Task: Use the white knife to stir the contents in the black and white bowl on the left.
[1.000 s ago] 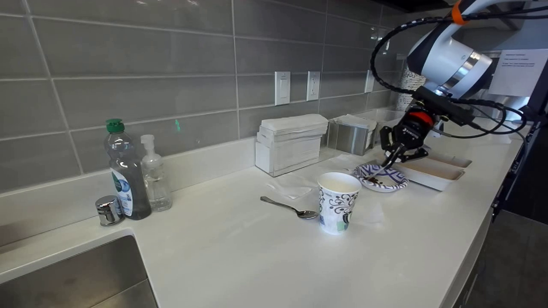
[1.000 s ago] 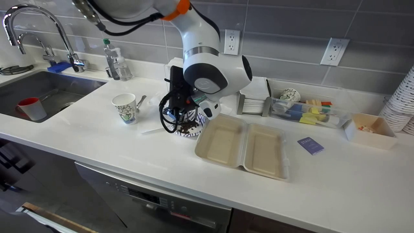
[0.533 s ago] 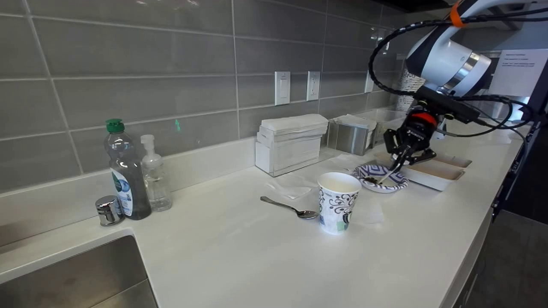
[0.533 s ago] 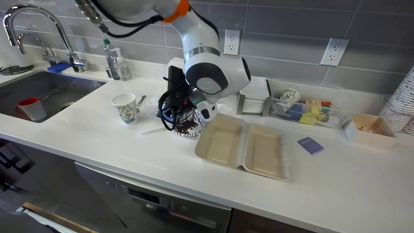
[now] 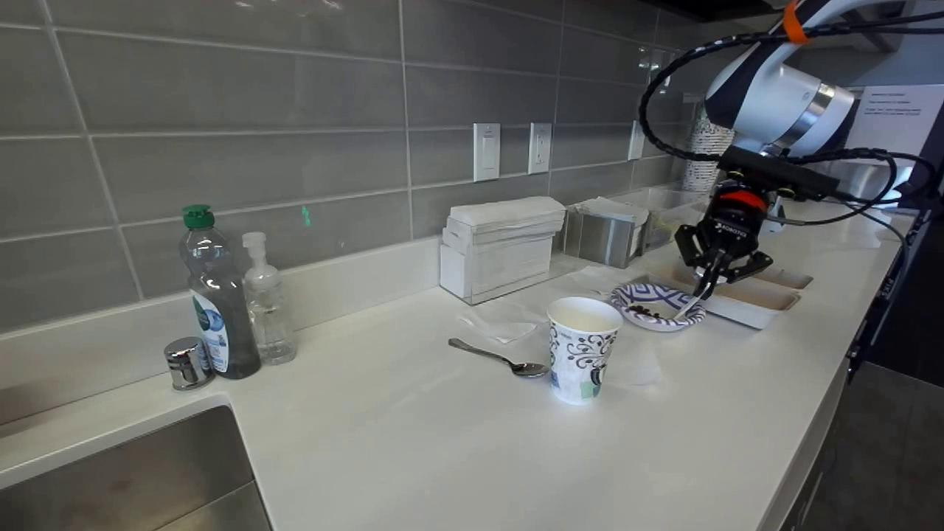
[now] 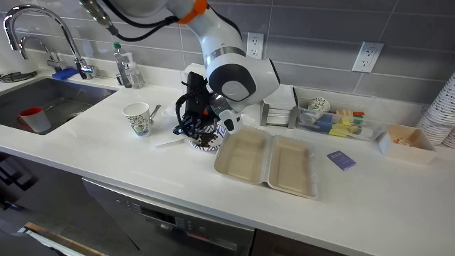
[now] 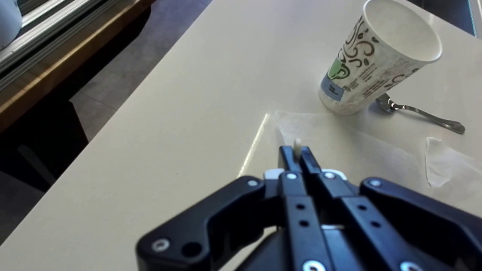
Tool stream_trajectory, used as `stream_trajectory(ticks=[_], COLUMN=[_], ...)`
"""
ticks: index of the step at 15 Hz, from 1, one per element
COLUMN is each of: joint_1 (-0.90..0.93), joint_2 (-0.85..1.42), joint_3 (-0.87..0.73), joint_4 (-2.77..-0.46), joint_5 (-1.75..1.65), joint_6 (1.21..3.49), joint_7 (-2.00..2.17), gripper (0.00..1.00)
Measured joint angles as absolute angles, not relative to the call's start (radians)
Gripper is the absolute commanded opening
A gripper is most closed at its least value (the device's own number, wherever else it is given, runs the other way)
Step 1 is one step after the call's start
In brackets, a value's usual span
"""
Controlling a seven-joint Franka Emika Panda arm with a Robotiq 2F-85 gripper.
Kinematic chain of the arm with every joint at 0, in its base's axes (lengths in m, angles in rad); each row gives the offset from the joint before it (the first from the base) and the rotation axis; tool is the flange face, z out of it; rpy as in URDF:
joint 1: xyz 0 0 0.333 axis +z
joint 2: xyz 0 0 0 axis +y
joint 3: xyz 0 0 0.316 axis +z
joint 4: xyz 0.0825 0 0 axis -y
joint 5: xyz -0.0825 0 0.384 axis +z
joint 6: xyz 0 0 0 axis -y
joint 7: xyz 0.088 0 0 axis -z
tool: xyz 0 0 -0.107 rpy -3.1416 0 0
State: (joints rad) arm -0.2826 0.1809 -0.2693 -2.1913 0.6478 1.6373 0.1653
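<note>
White knife in the bowl: stirring looks to be the step in hand

You have the knife slanting down into the patterned bowl, its lower end inside, toward the right-hand side in an exterior view. Your gripper is pinching it: the wrist view shows a pale edge caught between the jaws. The dark contents lie mostly left of the knife there, so your next move probably calls for a low sweep leftward through them, then round and back. You cannot tell whether the tip touches the bowl's floor. Press lightly; the bowl looks like paper and could slide or tip if you lean on its wall. Farther out, the paper cup stands to the left, the spoon just left of it. The takeaway box sits close on the bowl's right, so keep strokes short that way.
</note>
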Motion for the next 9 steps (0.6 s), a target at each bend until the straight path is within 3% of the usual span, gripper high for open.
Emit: stream_trajectory(ticks=[9], joint_1=[-0.276], joint_2=[0.178], joint_3=[-0.252], joint_4=[-2.191], joint_5=[0.679], joint_6=[1.771], joint_7=[0.132], gripper=[0.01])
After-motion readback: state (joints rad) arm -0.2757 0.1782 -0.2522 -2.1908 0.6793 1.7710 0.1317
